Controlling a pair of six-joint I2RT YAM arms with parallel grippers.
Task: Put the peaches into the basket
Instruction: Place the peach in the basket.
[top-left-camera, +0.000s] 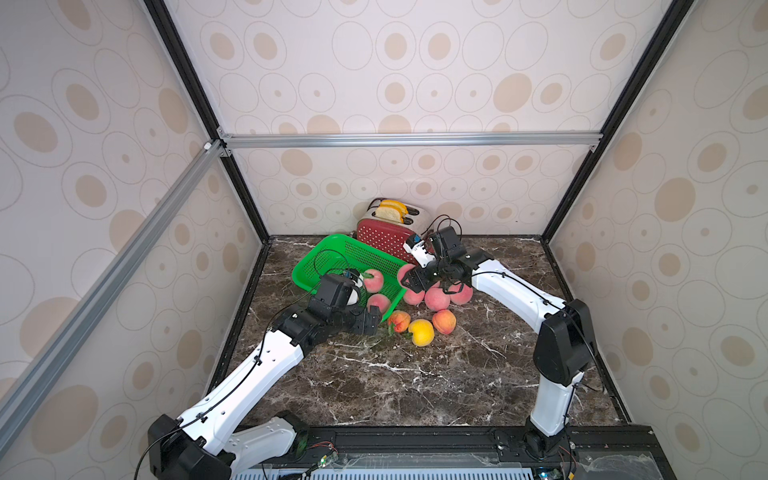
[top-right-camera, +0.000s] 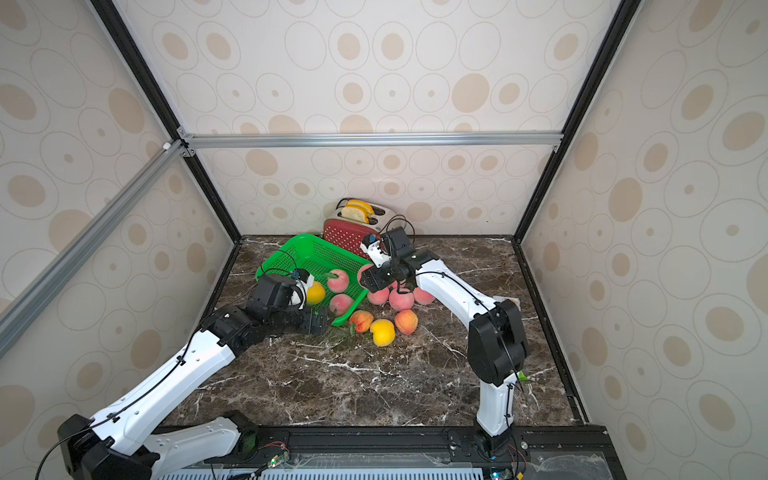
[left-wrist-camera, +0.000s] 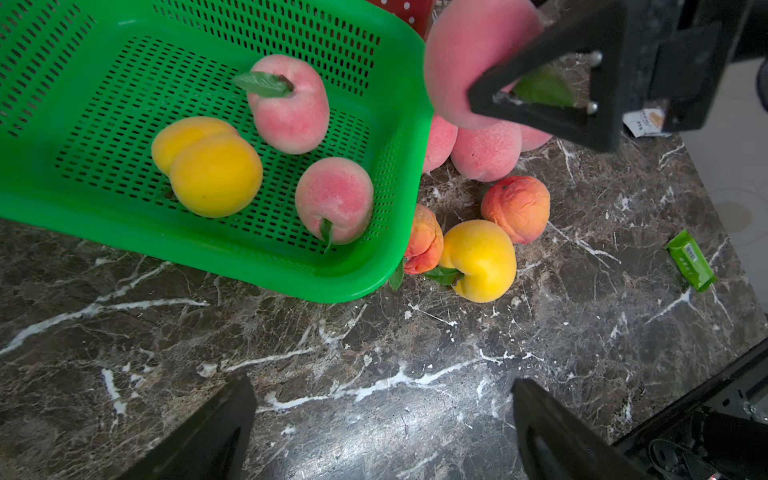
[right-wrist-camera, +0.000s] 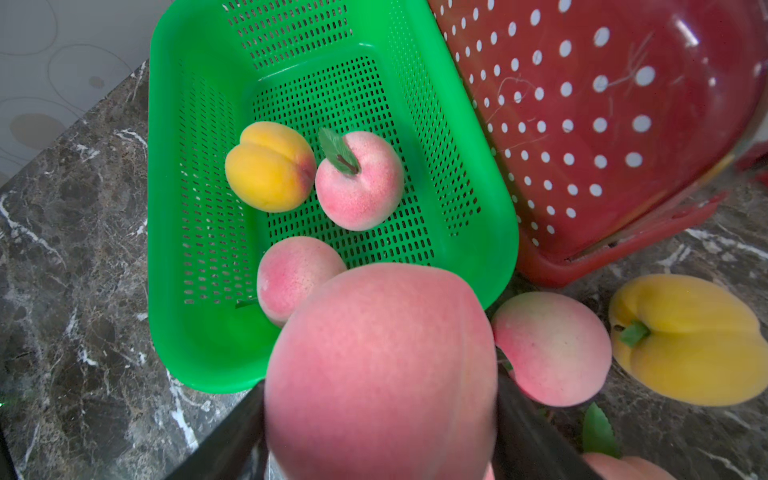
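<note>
Jaws, right gripper (top-left-camera: 410, 279): closed on a pink peach (right-wrist-camera: 382, 365), one finger on each side. The peach is lifted clear of the worktop (top-left-camera: 415, 374), at the corner of the basket's rim.

Jaws, left gripper (left-wrist-camera: 382, 384): spread wide, nothing between them. They are over bare worktop just outside the basket's near corner.

Basket (left-wrist-camera: 415, 166): green mesh, one long side touching the red white-dotted toaster (right-wrist-camera: 602, 124). It holds three peaches:
- a yellow one (left-wrist-camera: 212, 170)
- a pink one with a leaf at the stem (left-wrist-camera: 291, 112), touching the yellow one
- a second pink one (left-wrist-camera: 334, 199), near the corner

Loose on the worktop, just beside the basket:
- an orange-red peach (left-wrist-camera: 424, 241) against the basket wall
- a yellow peach (left-wrist-camera: 478, 266) touching it
- an orange peach (left-wrist-camera: 517, 208) next to that
- a cluster of pink peaches (left-wrist-camera: 484, 153) below the held one; the count is unclear, as the gripper partly hides them

Farther out: bread slices (top-left-camera: 392, 210) upright in the toaster slots. A small green packet (left-wrist-camera: 692, 266) lies flat, well apart from the fruit.
</note>
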